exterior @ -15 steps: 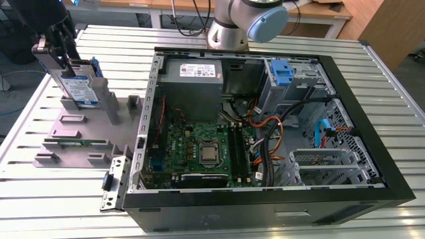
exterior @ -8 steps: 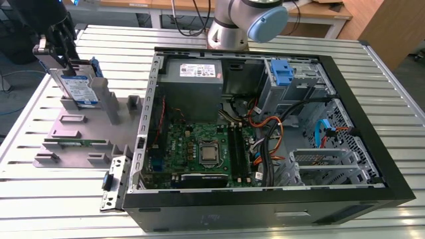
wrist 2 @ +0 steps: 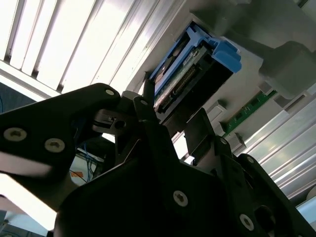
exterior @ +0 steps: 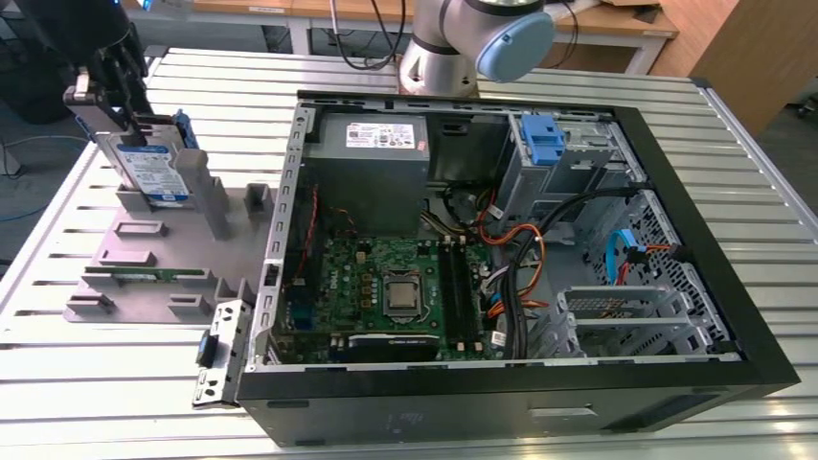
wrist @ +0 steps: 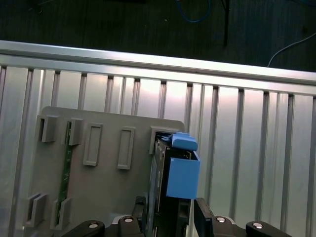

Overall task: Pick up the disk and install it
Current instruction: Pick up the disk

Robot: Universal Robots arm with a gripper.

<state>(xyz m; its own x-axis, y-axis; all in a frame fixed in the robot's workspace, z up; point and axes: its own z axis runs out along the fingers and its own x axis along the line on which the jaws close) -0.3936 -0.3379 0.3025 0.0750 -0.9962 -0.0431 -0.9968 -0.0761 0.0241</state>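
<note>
Exterior view: the gripper is closing on the disk, which stands upright in the grey holder.
Second wrist view: the fingers are still open around its edge.
First wrist view: the disk seems seated in its slot. This looks like the picking step, and calls for a straight lift.

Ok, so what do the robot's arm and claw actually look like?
The arm is a smooth silver-grey tube with a round light-blue cap on its joint. The claw is matte black, built of flat angular plates linked together, with small silver screw heads dotted across them.
</note>
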